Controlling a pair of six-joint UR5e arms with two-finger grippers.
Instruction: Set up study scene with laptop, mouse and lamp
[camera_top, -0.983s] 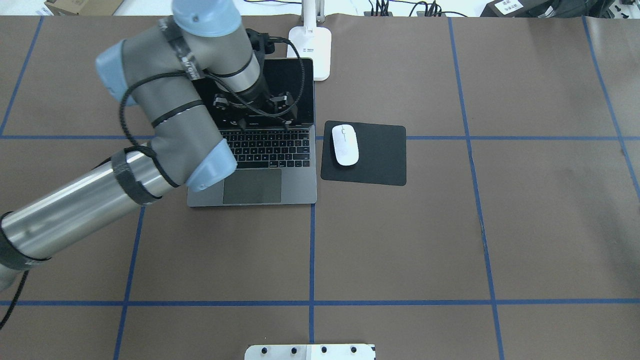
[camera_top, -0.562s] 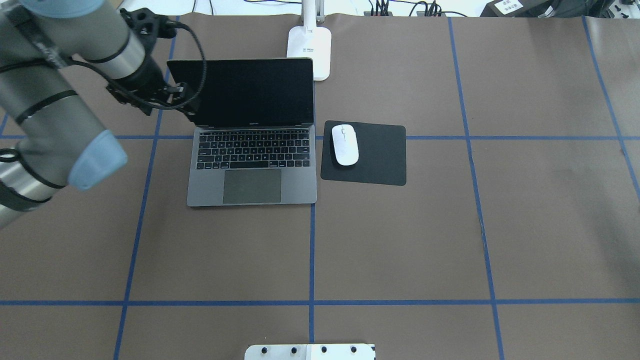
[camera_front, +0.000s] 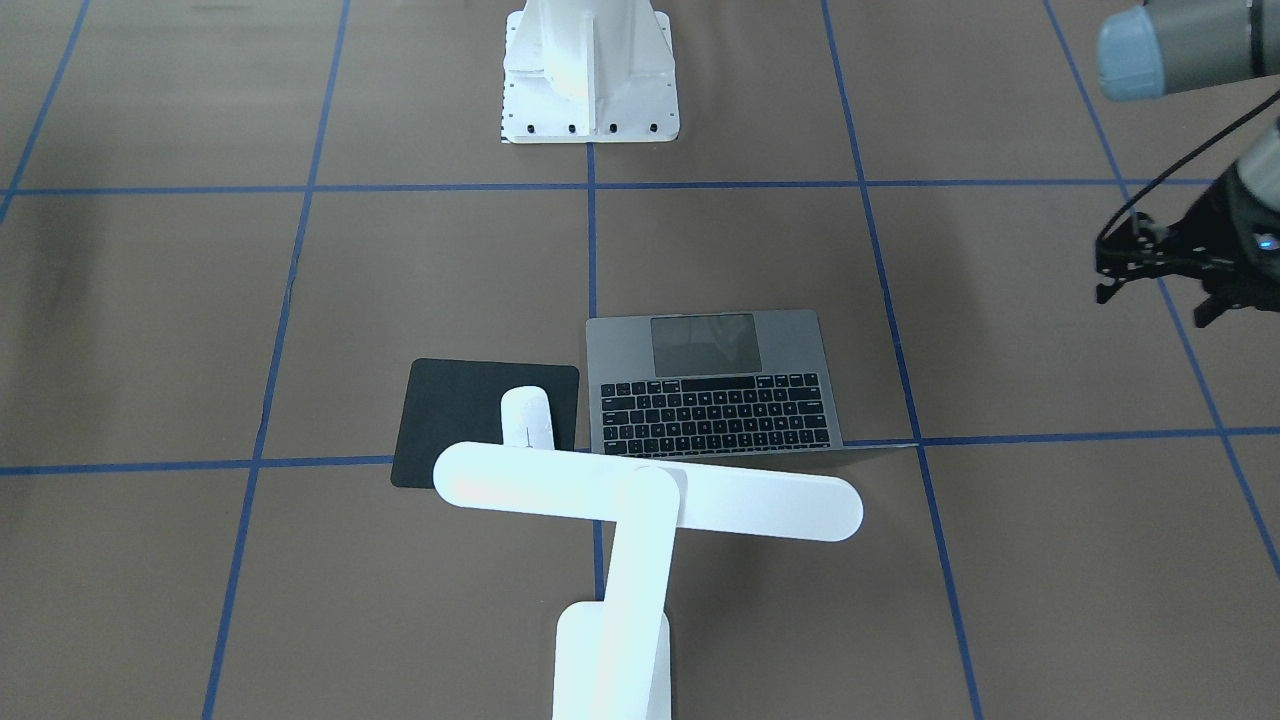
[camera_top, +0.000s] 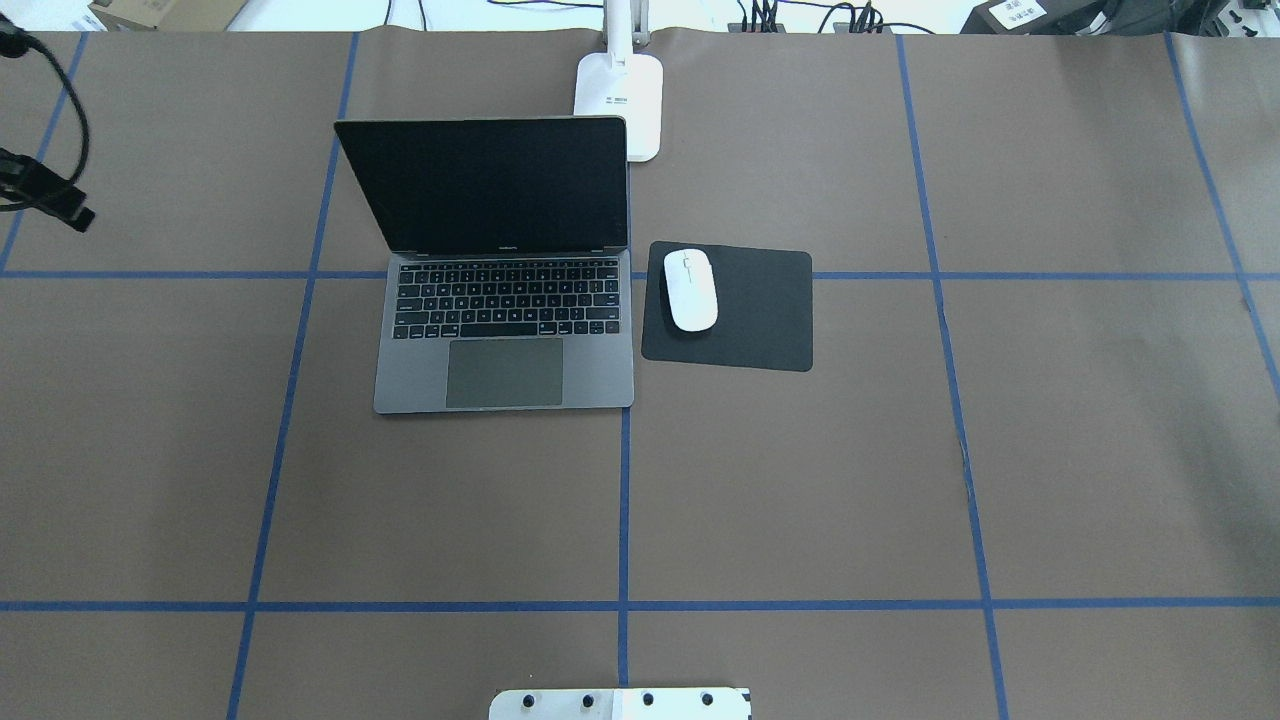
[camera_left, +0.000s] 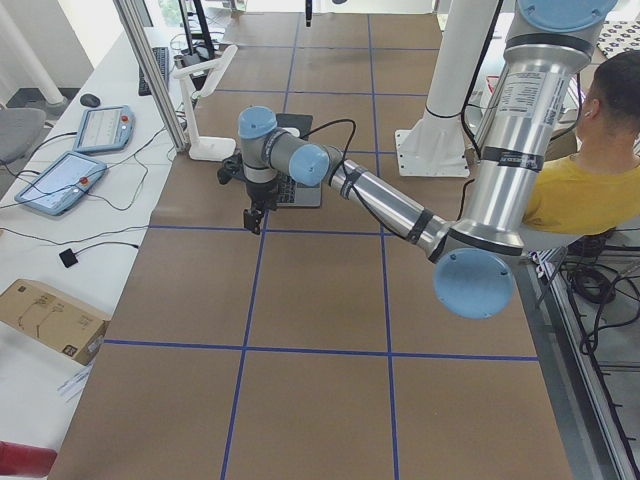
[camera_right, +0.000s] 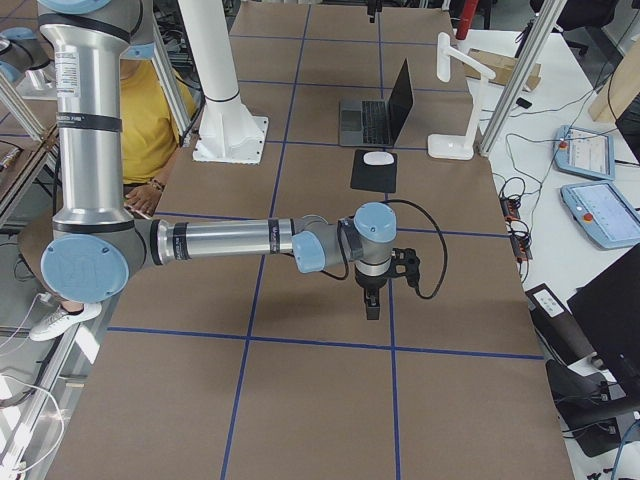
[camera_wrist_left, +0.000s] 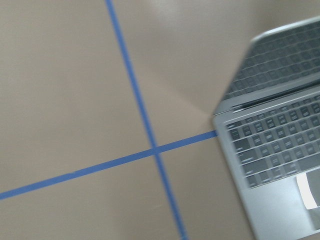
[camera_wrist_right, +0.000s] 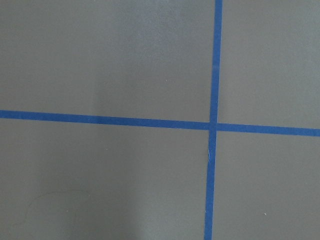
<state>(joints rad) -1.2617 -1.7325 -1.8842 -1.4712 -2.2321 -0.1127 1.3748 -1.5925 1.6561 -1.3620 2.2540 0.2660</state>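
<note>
Our left hand (camera_front: 1152, 300) hangs spread and empty, apart from the open laptop (camera_top: 505, 340); our right hand (camera_right: 372, 303) is open too.

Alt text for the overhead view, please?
An open grey laptop, screen dark, sits on a brown blue-gridded table. A white mouse lies on a black pad to its right; a white lamp stands at the far edge.
</note>
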